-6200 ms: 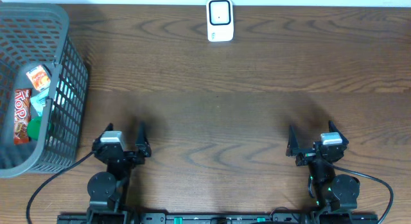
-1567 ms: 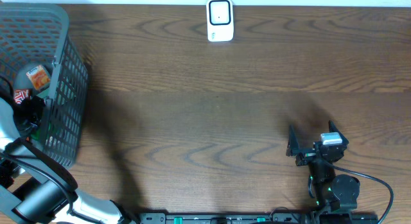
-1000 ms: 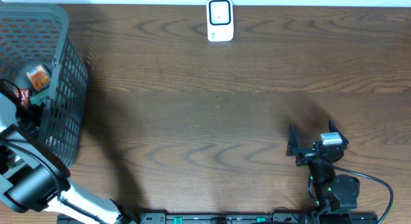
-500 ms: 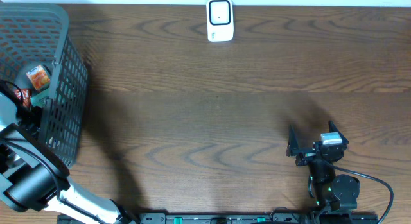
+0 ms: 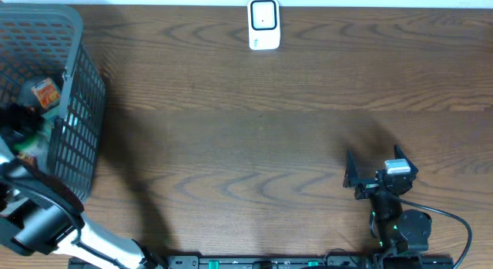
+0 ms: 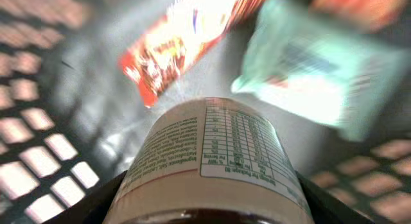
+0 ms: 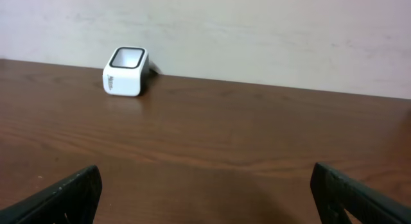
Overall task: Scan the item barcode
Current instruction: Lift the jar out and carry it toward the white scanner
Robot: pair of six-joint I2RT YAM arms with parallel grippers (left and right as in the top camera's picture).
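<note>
Inside the grey basket [image 5: 77,84], my left gripper [image 6: 209,201] is shut on a bottle [image 6: 212,147] with a white printed label; its black fingers [image 6: 96,205] press both sides. In the overhead view the left gripper [image 5: 19,122] is a dark blur in the basket. The white barcode scanner [image 5: 263,24] stands at the table's far edge, also in the right wrist view [image 7: 126,71]. My right gripper [image 5: 370,176] rests open near the front right, with nothing between its fingers [image 7: 64,198].
A red snack wrapper [image 6: 186,38] and a pale green packet [image 6: 321,76] lie on the basket floor beyond the bottle. An orange packet [image 5: 46,92] sits further back. The basket's mesh walls surround the left gripper. Bare wooden table [image 5: 254,138] separates basket and scanner.
The left arm reached into the basket and its jaws closed in on the bottle. It now shows motion blur, shifted slightly. The right arm has stayed still.
</note>
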